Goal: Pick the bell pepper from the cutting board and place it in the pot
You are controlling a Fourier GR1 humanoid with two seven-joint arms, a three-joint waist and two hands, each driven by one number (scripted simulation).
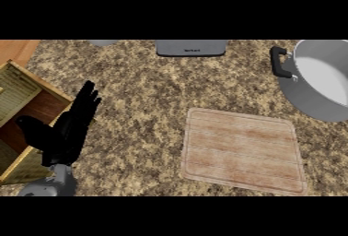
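Left hand [68,131] at view's left, over counter [142,101] edge. Open drawer [27,115] just left of hand, partly under it. Cutting board [241,150] well right of hand. Pot [319,78] farther right and behind board. Flat appliance [191,47] behind, right of hand.

bare cutting board [243,150], pot [319,83] beyond

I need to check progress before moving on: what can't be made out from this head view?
- Bell pepper: nowhere visible; the cutting board is bare.
- Pot: cut off by the right edge, so part of its inside is hidden.
- Right hand: out of view.
- Left hand: open at the left, holding nothing.
- Dark object at the top: cut by the edge, unidentifiable.
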